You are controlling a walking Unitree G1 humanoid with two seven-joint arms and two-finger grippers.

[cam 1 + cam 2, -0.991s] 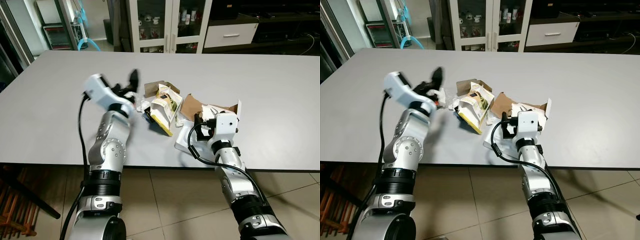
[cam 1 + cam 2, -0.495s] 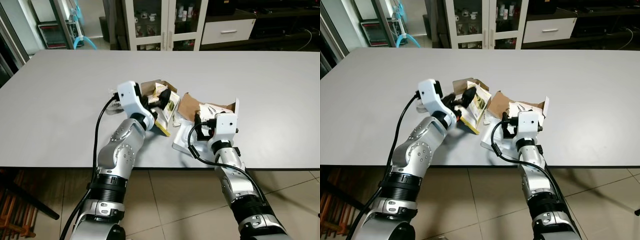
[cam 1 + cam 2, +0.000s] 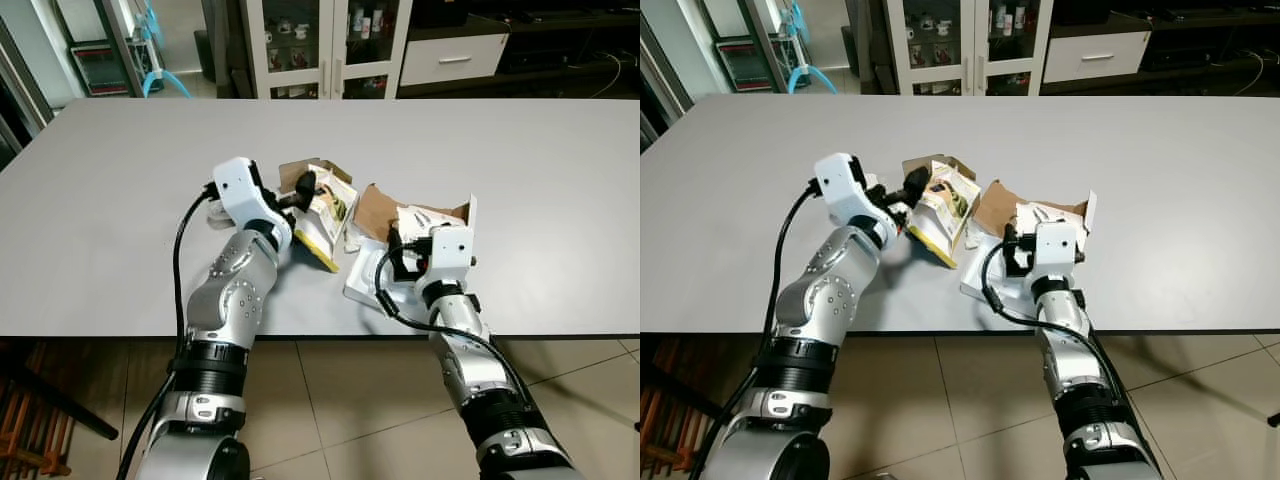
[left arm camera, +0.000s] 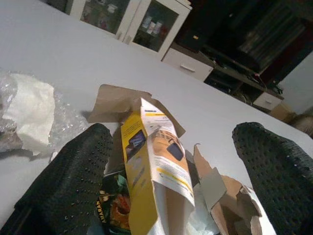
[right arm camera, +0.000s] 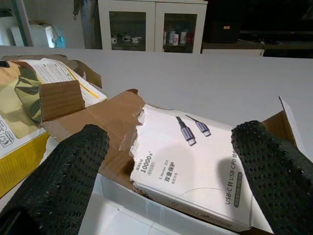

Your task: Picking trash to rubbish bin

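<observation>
On the grey desk (image 3: 120, 190) in the left eye view, the left gripper (image 3: 303, 190) hovers near the yellow carton (image 3: 325, 222). Left wrist view: open fingers (image 4: 68, 186) straddle that carton. Right wrist view: spread fingers (image 5: 56, 181) flank the torn cable box (image 5: 195, 161).
</observation>
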